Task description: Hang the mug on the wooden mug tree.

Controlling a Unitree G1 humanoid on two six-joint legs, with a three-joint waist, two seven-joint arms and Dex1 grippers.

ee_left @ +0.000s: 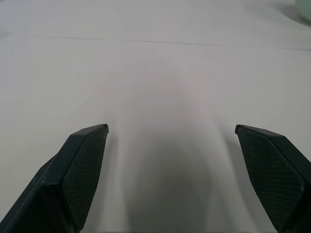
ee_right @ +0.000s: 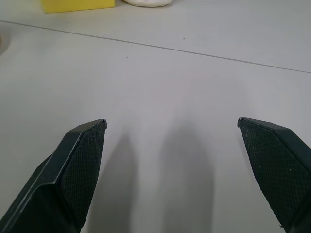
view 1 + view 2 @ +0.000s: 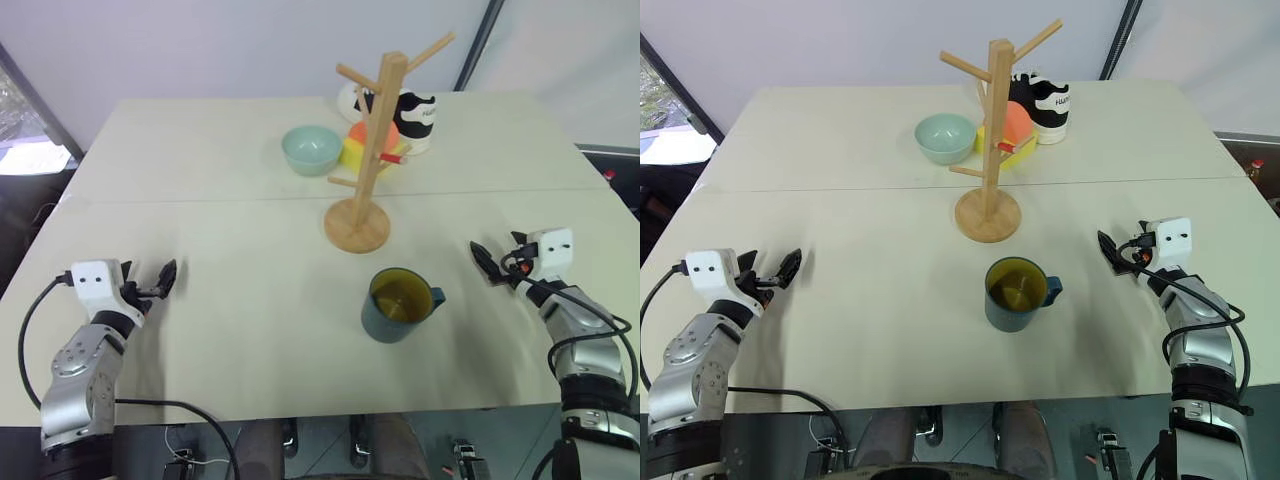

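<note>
The dark teal mug [image 3: 400, 303] stands upright on the table near its front edge, yellow-olive inside showing and its handle turned to the right. Just behind it rises the wooden mug tree [image 3: 368, 150] on its round base, with nothing on its pegs. My left gripper [image 3: 158, 280] hovers low over the table at the front left, well apart from the mug, and the left wrist view shows its fingers [image 1: 85, 160] spread wide and empty. My right gripper [image 3: 492, 262] sits to the right of the mug, also open and empty [image 2: 172, 121].
Behind the tree stand a pale green bowl [image 3: 311, 149], a yellow and orange object [image 3: 362, 146] and a black and white shoe. A seam crosses the cream table [image 3: 200, 200] from side to side.
</note>
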